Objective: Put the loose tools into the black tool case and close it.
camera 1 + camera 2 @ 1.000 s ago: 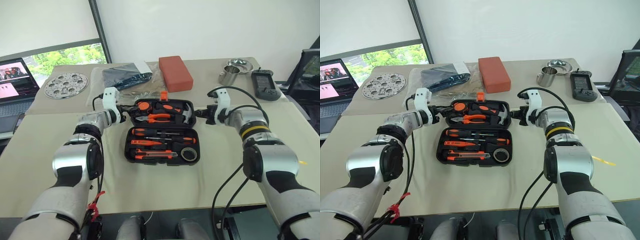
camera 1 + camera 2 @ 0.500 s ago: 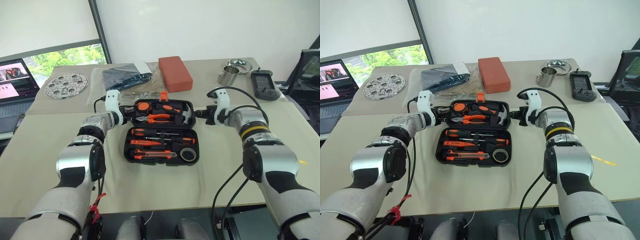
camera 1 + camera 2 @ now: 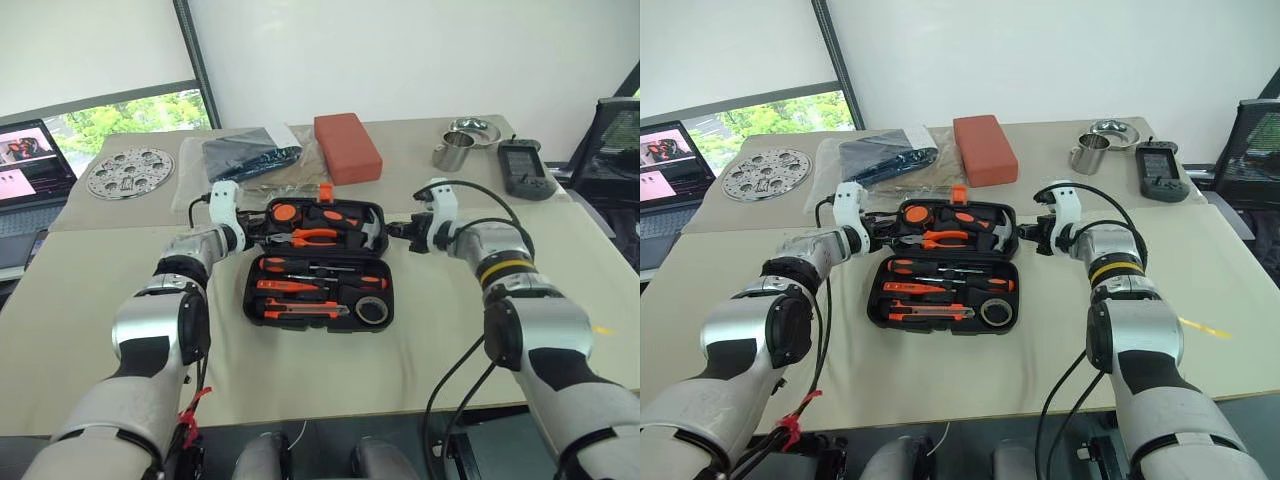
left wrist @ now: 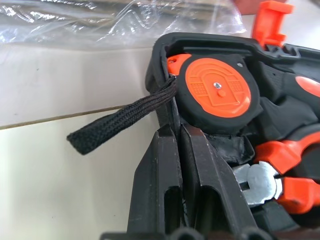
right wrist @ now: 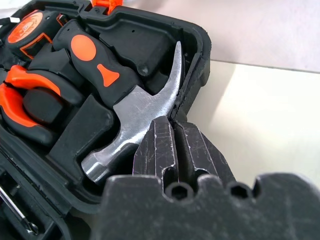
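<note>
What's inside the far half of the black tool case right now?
In the far half of the tool case: an orange tape measure, orange-handled pliers and a hammer, all seated in moulded slots. Whatever sits beneath them is covered.

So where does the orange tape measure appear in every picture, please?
Left eye: far-left corner of the case lid, tape measure.
Right eye: same corner.
Left wrist: upper centre.
Right wrist: upper-left corner.
Shared landmark: orange latch.
</note>
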